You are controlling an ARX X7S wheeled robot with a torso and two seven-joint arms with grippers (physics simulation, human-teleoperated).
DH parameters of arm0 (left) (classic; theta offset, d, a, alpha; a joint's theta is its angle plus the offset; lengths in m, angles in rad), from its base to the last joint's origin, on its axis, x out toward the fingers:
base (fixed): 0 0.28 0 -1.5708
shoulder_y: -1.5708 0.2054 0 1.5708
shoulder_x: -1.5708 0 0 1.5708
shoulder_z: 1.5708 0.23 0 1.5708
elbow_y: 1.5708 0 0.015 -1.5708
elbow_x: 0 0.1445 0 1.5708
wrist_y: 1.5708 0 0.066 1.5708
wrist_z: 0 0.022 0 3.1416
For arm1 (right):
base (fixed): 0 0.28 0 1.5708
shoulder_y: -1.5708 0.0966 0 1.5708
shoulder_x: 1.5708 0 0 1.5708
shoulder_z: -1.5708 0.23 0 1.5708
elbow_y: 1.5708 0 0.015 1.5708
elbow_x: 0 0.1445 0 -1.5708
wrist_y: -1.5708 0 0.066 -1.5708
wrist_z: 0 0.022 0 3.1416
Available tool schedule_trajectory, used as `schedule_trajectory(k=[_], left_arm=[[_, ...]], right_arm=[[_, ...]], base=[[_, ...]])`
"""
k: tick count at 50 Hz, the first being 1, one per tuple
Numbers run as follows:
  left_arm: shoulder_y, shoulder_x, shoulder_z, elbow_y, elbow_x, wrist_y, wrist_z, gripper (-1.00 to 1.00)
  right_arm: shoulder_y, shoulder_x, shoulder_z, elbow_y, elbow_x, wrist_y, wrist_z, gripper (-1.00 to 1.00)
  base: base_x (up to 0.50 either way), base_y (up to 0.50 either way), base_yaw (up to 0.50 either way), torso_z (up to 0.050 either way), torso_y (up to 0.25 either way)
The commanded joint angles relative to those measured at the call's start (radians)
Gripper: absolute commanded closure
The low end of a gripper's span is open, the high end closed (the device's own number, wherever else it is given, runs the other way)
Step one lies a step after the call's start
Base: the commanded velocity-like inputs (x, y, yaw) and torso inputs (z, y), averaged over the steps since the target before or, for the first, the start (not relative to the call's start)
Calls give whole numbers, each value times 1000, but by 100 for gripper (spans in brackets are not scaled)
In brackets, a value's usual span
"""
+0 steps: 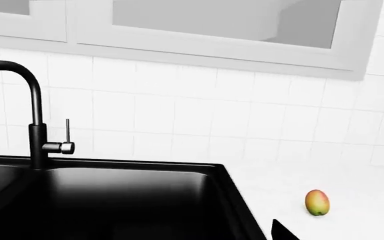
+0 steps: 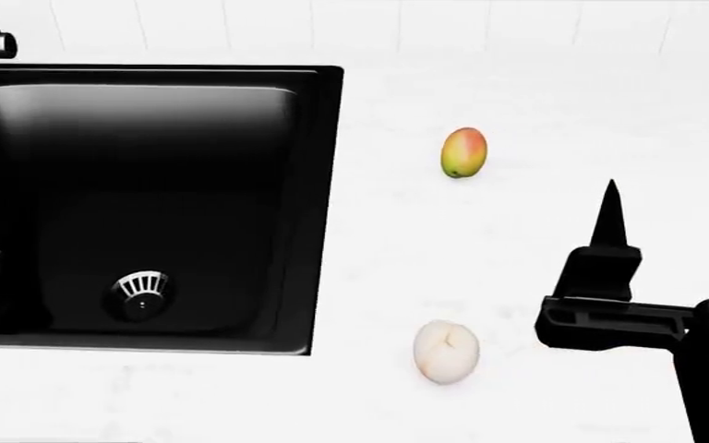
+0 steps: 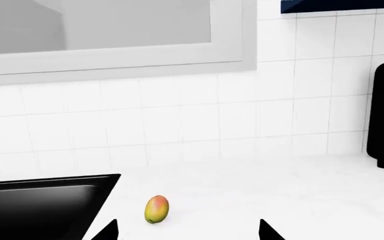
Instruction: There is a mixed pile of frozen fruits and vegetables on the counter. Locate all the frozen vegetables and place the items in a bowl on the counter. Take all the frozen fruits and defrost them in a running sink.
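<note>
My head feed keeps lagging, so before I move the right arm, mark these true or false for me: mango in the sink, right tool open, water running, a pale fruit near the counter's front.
1. The mango lies in the sink. False: it sits on the counter, apart from the basin.
2. The right tool is open. True: its tips stand wide apart, empty.
3. Water runs from the faucet. False: no stream shows.
4. A pale round fruit lies nearer the counter's front. True.

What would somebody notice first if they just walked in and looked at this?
Probably the big glossy black sink, dark against the white counter. Next, the small yellow-green and red mango, alone on the counter beside the sink, and a pale round fruit nearer the front edge. The right gripper points toward the mango, open.
</note>
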Motion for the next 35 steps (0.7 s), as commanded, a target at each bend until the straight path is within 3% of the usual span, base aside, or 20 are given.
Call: schedule_trajectory(k=[1,17,35], left_arm=[[4,-4,-3,-3,-2,5,4,-100],[6,-5,-2,-4,-4,9,4,-100],[5,-1,0,-4,-22,11,2,-100]], right_arm=[[0,-2,-5,2,-3,0,-4,-100],[2,1,-4,4,7,2,-2,-100],[9,3,-8,6,16,11,13,-100]], base=[[0,-500,0,0,0],[0,-355,0,0,0],[0,-7,0,0,0]])
